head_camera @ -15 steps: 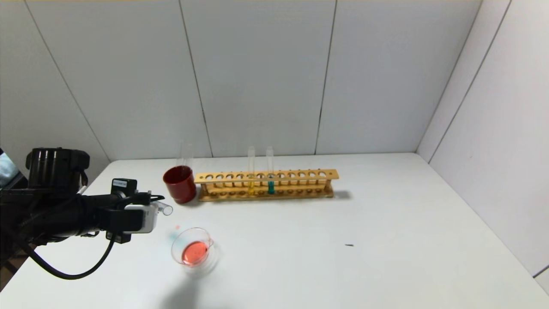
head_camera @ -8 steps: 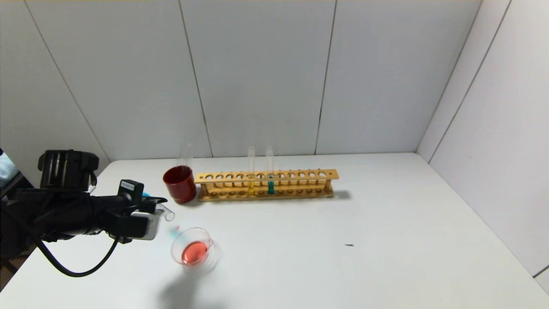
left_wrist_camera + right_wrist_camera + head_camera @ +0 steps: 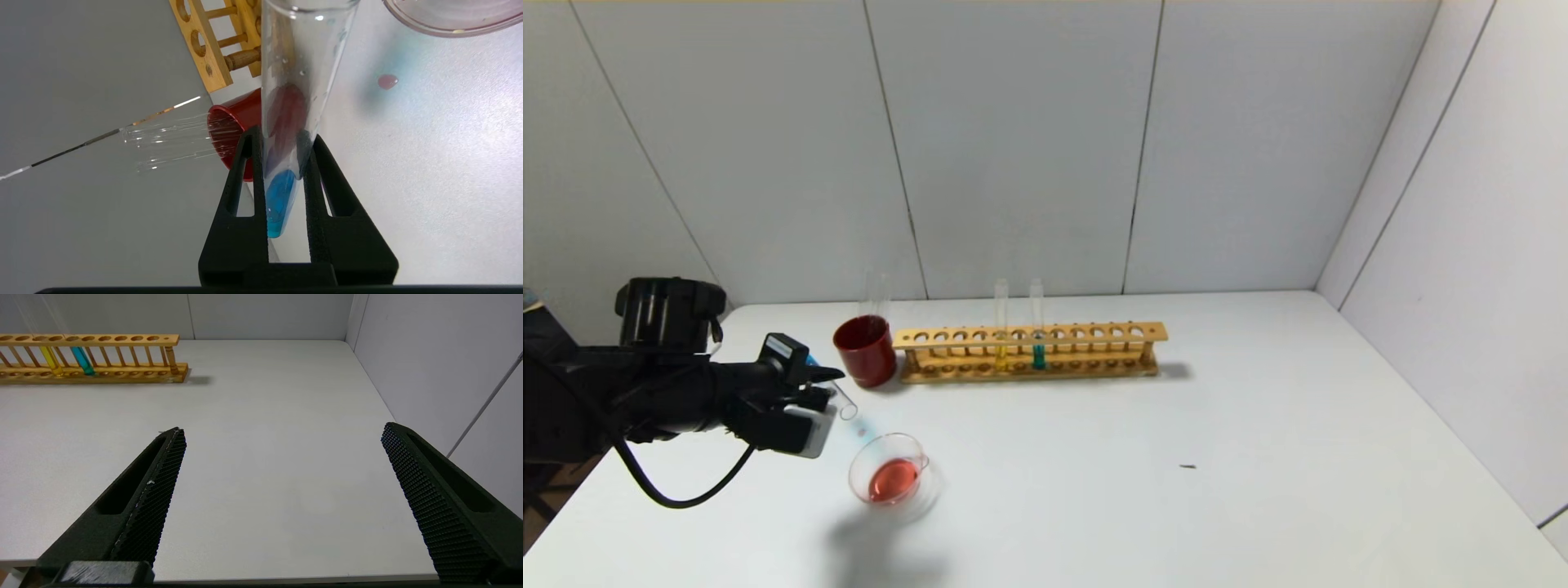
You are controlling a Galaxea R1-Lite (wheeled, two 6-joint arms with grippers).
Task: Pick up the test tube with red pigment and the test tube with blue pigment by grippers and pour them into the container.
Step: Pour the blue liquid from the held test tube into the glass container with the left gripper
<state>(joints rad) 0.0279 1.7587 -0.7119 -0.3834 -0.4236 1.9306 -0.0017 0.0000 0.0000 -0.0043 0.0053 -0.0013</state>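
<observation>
Blue-pigment tube (image 3: pixel 282 196) clamped between left gripper (image 3: pixel 284 141) fingers

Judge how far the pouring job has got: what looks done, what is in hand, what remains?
Done: red liquid already sits in the container. In hand: the left gripper is shut on the test tube with blue pigment, tilted, mouth near the dish, blue still at its closed end. Left: pouring the blue in. The right gripper is open, idle over the table.

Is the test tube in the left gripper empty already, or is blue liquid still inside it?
Not empty. The test tube with blue pigment has blue liquid pooled at its round bottom between the fingers of the left gripper.
</observation>
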